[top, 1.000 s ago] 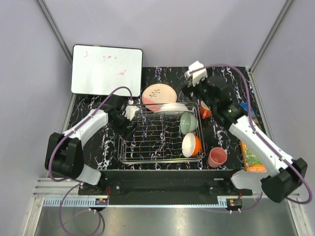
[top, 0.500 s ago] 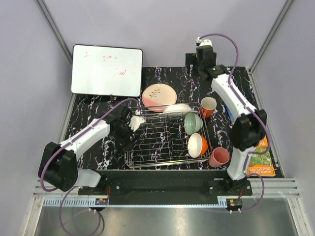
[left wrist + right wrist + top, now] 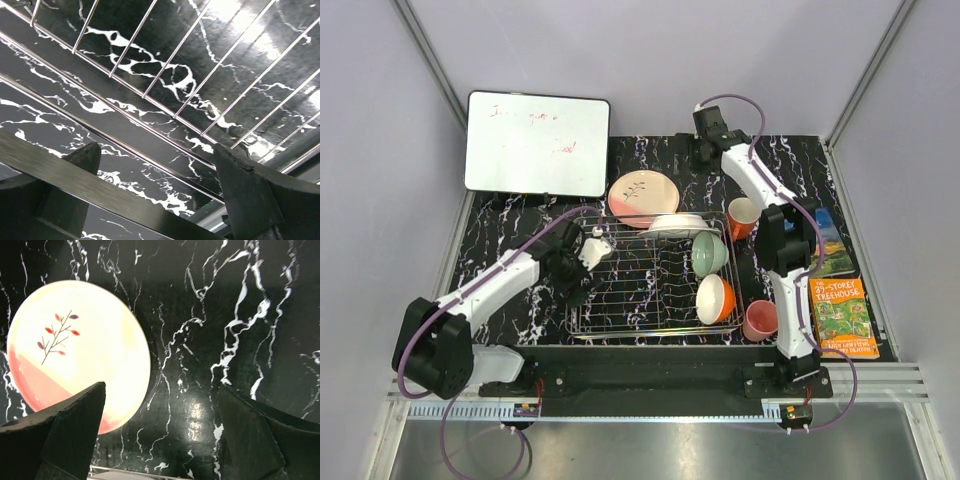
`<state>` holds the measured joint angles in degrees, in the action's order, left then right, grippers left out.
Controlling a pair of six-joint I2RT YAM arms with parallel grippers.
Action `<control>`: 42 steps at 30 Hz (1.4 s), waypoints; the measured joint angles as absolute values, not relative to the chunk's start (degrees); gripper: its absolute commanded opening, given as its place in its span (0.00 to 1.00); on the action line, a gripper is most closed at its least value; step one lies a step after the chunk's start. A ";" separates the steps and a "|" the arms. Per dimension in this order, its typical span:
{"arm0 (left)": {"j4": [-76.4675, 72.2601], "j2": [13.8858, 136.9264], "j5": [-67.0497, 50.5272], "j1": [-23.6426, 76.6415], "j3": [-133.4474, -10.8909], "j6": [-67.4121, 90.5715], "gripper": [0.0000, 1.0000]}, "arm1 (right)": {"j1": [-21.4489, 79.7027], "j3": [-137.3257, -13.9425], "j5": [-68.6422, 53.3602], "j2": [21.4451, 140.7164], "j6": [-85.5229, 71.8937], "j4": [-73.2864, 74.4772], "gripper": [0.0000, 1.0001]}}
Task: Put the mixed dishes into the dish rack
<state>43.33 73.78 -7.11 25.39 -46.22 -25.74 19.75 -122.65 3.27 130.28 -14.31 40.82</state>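
Left gripper [image 3: 155,150]: open, empty, over dish rack [image 3: 630,290] wires at its left side.
Right gripper [image 3: 160,405]: open, empty, above counter [image 3: 200,315] beside leaf-sprig plate [image 3: 75,355].

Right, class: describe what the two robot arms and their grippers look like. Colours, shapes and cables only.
Both the left arm and the right arm have white shell links joined by bulky black joints. A purple cable loops loosely along each. The left gripper and the right gripper each carry two matt black, wedge-shaped fingers. No readable markings show on either arm.
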 measured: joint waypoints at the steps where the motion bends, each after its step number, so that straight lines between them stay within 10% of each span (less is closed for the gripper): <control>1: 43.31 73.89 -6.98 25.23 -46.24 -25.96 0.89 | 19.75 -122.67 2.85 130.45 -14.57 40.99 0.98; 11: 50.48 78.87 -7.53 24.45 -54.37 -27.24 0.99 | 19.75 -124.46 -2.17 131.31 -16.75 41.63 0.98; 24: 63.83 82.32 -18.90 21.93 -95.53 -20.45 0.99 | 19.77 -124.49 -5.74 135.87 -18.96 41.63 0.98; 33: 63.61 117.14 -28.51 10.81 -127.44 -8.05 0.99 | 19.75 -122.65 -5.69 135.83 -19.38 39.35 0.98; 42: 64.51 131.87 -30.74 8.84 -129.73 -0.36 0.99 | 19.44 -114.32 -5.69 135.50 -19.99 35.03 0.97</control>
